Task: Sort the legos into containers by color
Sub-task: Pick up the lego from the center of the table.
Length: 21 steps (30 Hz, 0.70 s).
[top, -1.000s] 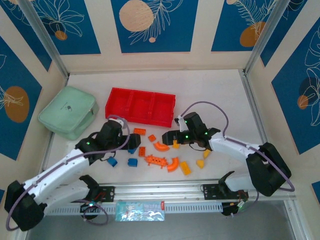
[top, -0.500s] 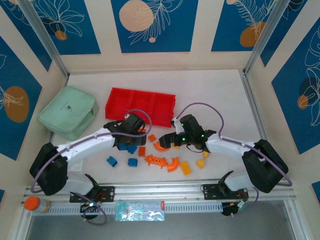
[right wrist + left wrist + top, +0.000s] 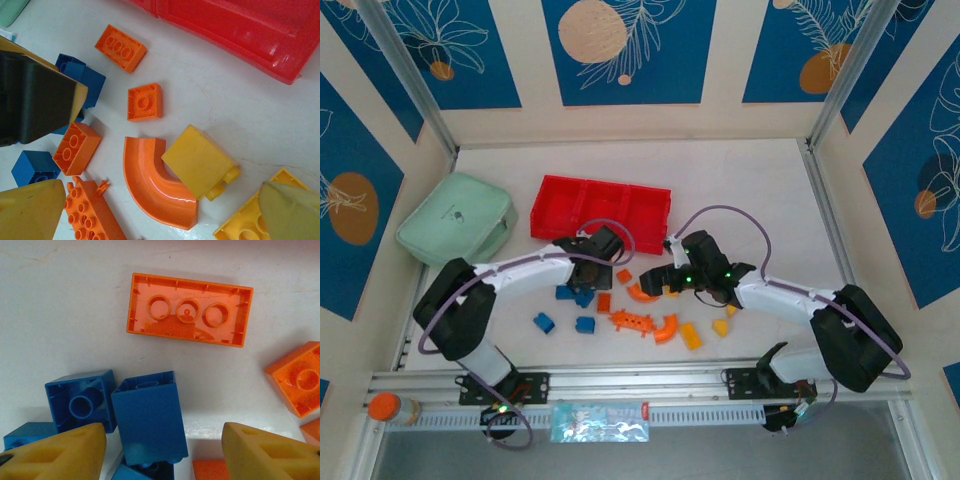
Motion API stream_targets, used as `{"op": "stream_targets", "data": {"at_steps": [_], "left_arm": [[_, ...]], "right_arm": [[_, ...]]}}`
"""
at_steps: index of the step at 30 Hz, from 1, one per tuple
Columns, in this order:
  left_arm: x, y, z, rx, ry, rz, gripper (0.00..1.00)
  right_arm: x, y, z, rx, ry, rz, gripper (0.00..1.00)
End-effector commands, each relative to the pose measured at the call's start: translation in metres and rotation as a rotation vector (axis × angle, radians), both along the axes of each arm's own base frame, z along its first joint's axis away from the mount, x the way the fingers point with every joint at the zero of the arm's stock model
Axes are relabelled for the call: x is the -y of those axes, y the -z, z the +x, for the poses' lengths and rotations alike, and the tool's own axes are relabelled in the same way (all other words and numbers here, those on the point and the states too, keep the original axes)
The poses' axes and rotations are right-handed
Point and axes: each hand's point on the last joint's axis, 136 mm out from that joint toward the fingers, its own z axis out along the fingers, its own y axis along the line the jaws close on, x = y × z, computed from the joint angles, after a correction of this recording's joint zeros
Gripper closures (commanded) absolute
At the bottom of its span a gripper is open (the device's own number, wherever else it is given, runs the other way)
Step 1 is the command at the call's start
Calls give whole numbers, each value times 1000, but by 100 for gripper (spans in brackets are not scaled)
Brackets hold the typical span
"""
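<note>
The white tabletop (image 3: 760,190) lies bare behind and to the right of the shallow red plastic three-compartment tray (image 3: 645,238), so there is open room there. The pale mint-green rounded case (image 3: 455,225) sits by the left wall, apart from the tray. In the right wrist view the tray (image 3: 240,30) is cut off at the top edge. The small blue, orange and yellow plastic bricks (image 3: 640,322) lie scattered on the table in front of the tray. The left gripper (image 3: 164,435) stands open astride an upright blue brick (image 3: 149,417) — it is wholly in view, and neither pad seems to touch it. The right gripper (image 3: 161,189) gapes wide over an orange curved piece (image 3: 150,185) touching a yellow block (image 3: 197,160) — another yellow brick (image 3: 245,220) is half hidden behind its finger.
</note>
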Motion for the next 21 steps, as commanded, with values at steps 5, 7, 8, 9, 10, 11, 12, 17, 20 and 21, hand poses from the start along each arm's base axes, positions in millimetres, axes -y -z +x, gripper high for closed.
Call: {"op": "stream_targets", "data": {"at_steps": [5, 7, 8, 9, 10, 11, 12, 17, 20, 21], "left_arm": [[19, 1, 9, -4, -4, -44, 45], [21, 0, 11, 2, -4, -45, 50], [20, 0, 11, 5, -6, -41, 52], [19, 1, 11, 8, -6, -36, 54], [18, 3, 11, 7, -6, -30, 55], [17, 5, 11, 3, -3, -21, 55], [15, 8, 10, -8, -3, -8, 55], [12, 15, 6, -28, -4, 10, 59], [13, 13, 6, -31, 11, 11, 66], [12, 11, 7, -27, 13, 17, 70]], "right_arm": [[-1, -3, -2, 24, -13, 3, 1], [0, -4, -1, 24, -9, -1, 1], [0, -3, -1, 26, -6, -3, 1], [1, -3, 0, 28, -5, -3, 1], [1, -4, 0, 30, -3, -2, 1], [1, -3, 0, 28, -4, -3, 1], [0, -4, 0, 30, -5, -1, 1], [0, -5, 0, 34, -6, -1, 1], [1, -6, 0, 40, -3, -1, 1], [1, -7, 0, 44, -3, 0, 1]]}}
